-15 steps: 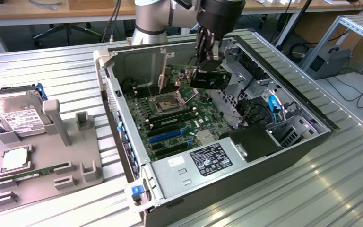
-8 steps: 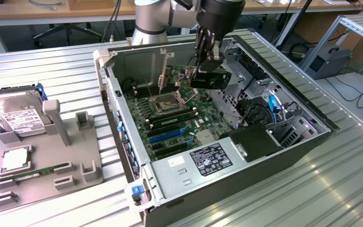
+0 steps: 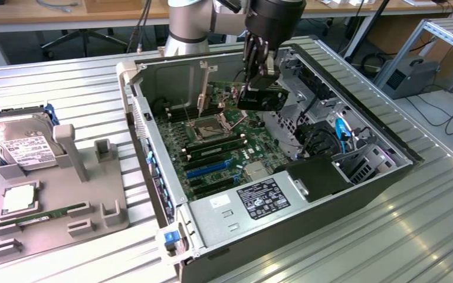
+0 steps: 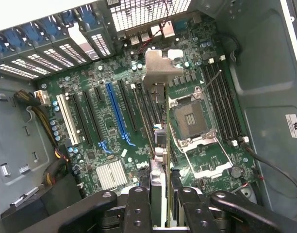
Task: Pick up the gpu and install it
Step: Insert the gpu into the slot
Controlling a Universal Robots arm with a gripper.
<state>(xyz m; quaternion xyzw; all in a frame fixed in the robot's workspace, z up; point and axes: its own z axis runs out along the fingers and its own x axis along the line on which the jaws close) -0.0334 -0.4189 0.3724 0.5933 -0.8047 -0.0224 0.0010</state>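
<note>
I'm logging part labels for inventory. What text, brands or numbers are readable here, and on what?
No text is legible.
White label on the hard drive: print too small.
Black label on the power supply: too small.
White sticker on the case wall: blurred.

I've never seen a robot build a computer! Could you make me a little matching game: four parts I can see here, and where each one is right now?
Things:
1. gpu
2. hard drive
3. memory stick
4. long blue slot

Places:
A. lying flat in the grey holder
B. empty, on the motherboard
C. clamped in the gripper, above the motherboard
D. leaning on edge in the grey holder

Pairs: 1-C, 2-D, 3-A, 4-B
</note>
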